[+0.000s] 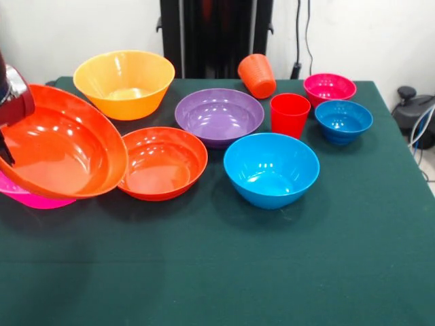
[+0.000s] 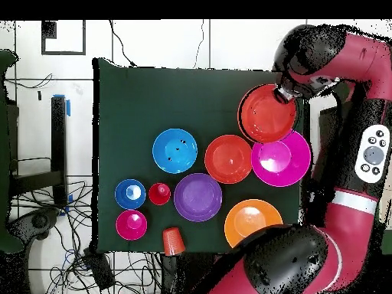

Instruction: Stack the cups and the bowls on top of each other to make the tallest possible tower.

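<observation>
Holding red-orange bowl (image 1: 58, 146) tilted over pink bowl (image 2: 281, 158); jaws closed on its rim; risks slipping off-centre onto desk (image 1: 272, 272).

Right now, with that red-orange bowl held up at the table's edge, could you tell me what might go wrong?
1. The held red-orange bowl is tilted and gripped only at its rim, so it may slip.
2. It only partly overlaps the big pink bowl, so it could land off-centre.
3. It could knock the second red-orange bowl alongside.
</observation>
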`<action>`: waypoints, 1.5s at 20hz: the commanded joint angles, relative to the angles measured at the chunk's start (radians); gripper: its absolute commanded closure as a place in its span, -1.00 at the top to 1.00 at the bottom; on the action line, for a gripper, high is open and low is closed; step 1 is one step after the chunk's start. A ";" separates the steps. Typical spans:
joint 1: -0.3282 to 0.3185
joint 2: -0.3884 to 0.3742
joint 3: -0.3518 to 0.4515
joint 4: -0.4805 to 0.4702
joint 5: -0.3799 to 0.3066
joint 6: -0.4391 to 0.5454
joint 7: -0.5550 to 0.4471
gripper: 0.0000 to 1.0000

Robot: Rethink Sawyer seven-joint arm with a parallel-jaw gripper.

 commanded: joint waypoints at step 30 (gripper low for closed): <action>-0.206 -0.286 -0.354 0.828 0.355 -0.544 0.378 -1.00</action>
